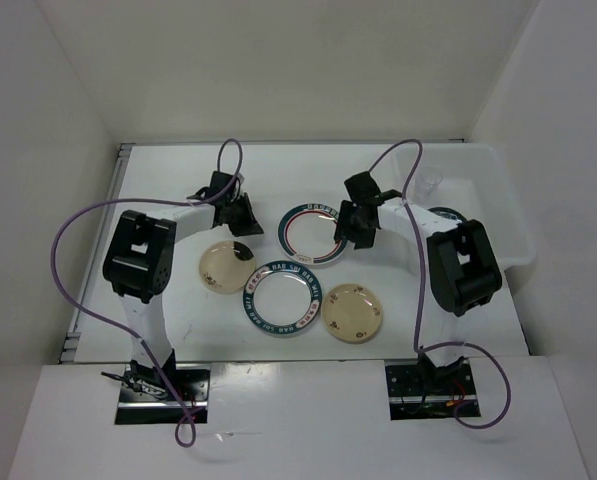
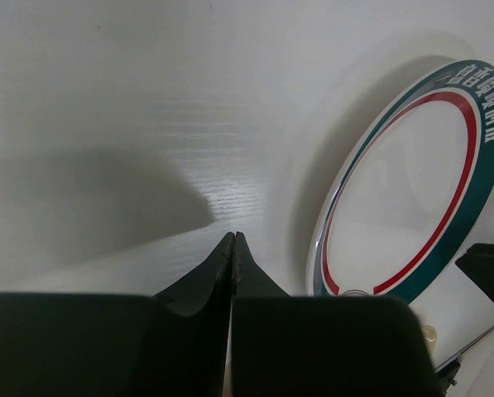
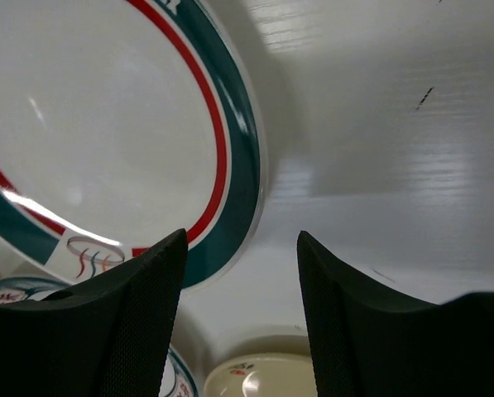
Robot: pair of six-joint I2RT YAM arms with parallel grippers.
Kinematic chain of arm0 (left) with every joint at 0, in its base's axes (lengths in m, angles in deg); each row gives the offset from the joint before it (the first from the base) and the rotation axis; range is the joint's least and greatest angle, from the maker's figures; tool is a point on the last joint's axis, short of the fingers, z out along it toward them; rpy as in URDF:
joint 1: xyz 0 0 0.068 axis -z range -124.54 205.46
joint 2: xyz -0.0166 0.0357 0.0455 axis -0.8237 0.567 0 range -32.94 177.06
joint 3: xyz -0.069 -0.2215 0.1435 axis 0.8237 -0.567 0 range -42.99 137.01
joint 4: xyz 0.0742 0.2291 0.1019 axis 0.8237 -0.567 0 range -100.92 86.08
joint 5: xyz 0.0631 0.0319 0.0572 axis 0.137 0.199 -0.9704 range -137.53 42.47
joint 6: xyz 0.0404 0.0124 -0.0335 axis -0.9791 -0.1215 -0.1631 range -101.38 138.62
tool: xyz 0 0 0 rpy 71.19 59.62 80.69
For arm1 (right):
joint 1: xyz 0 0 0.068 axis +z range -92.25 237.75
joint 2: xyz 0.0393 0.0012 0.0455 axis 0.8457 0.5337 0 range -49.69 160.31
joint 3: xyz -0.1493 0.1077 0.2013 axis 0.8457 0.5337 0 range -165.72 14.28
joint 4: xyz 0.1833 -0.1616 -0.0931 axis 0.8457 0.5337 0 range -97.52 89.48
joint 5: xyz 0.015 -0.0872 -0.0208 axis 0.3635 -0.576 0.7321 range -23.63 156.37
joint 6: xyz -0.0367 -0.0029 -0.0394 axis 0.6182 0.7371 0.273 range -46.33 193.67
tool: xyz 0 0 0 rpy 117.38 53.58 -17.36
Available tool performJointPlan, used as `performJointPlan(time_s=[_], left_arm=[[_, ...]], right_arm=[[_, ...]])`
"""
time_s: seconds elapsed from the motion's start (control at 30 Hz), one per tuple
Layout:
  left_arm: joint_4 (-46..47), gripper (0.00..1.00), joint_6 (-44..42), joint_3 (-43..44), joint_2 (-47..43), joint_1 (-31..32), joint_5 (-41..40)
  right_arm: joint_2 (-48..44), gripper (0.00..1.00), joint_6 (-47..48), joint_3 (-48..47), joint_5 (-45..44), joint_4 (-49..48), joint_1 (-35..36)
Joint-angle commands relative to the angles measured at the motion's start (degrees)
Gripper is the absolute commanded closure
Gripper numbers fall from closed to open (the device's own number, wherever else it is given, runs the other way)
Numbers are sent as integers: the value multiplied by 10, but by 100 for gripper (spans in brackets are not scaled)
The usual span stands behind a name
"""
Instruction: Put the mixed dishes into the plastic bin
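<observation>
Right claw set apart, hung over right edge of far teal-rimmed plate, likely lined up for rim pinch. Plate laid flat on surface, face up; round, so no long axis. Left claw pressed together, empty, beside same plate. Plastic bin at right; teal saucer seen inside, partly hidden.
</observation>
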Motion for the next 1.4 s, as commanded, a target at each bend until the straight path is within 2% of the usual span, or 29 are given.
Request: performJointPlan(time_s=[0.0, 0.37, 0.8, 1.0, 1.2, 1.37], left_arm=[[20, 100, 10, 21, 16, 7, 4], [26, 100, 10, 31, 45, 13, -2], [15, 100, 15, 81, 105, 52, -13], [10, 100, 15, 81, 105, 52, -23], [-3, 100, 15, 86, 110, 52, -29], [-8, 100, 15, 97, 115, 52, -29]], right_arm=[[29, 39, -18, -4, -18, -41, 0], [68, 41, -40, -4, -4, -92, 0], [102, 44, -58, 12, 9, -156, -5], [113, 53, -63, 12, 54, -202, -11], [113, 70, -63, 7, 116, -240, -11], [113, 73, -58, -4, 147, -260, -11]])
